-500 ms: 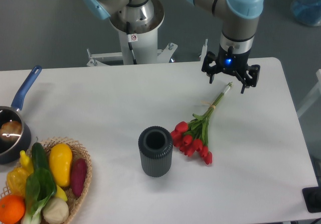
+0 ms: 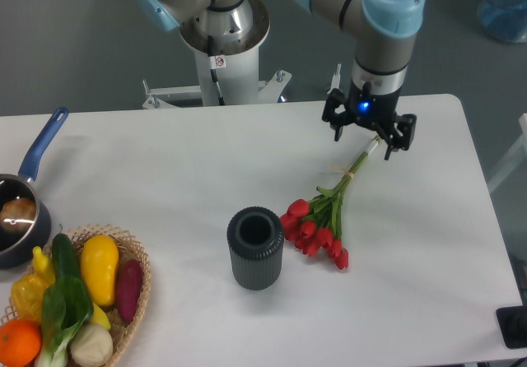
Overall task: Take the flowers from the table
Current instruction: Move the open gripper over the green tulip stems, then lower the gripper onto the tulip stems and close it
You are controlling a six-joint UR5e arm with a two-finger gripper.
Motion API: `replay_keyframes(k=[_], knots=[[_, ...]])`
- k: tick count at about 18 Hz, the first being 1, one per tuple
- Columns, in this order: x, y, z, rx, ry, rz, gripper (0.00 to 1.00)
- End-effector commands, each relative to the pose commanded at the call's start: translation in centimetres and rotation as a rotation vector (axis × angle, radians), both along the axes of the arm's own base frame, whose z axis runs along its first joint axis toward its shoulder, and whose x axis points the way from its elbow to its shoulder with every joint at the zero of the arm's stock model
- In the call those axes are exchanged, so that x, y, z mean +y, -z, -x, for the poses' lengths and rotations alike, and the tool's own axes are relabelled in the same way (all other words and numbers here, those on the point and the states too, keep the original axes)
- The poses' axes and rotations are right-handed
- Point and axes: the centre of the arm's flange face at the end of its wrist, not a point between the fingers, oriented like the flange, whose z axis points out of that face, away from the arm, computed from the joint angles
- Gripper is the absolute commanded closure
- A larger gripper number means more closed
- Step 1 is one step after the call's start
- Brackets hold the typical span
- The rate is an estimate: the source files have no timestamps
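Red flowers (image 2: 322,220) lie (stems up) just below the spread fingers (image 2: 389,149).

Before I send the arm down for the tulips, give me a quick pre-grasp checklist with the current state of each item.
1. Jaws open: ok. The gripper shows both fingers spread apart.
2. Nothing held yet: ok. The flowers lie flat on the table.
3. Gripper lined up over the stems: cannot tell. It sits near the stem tips, but one view does not settle its height or exact offset.
4. Stems free of clutter: ok. Nothing lies on or across them.
5. Neighbour clearance: ok at the stem end. The dark ribbed vase stands close to the buds only.
6. Basket and pan out of the way: ok, far side of the table.
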Motion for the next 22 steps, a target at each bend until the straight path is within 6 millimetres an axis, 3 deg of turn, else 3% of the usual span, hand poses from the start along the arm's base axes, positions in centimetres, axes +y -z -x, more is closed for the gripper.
replay_keyframes(k=[2, 7, 16, 22], knots=[[-1.1, 0.8, -0.1, 0.002, -0.018, -0.003, 0.0], [0.2, 4.5, -0.6, -0.063, 0.009, 0.028, 0.0], [2.0, 11.1, 0.9, -0.13, 0.002, 0.009, 0.0], [2.5, 13.4, 1.8, -0.107, -0.011, 0.0, 0.0]])
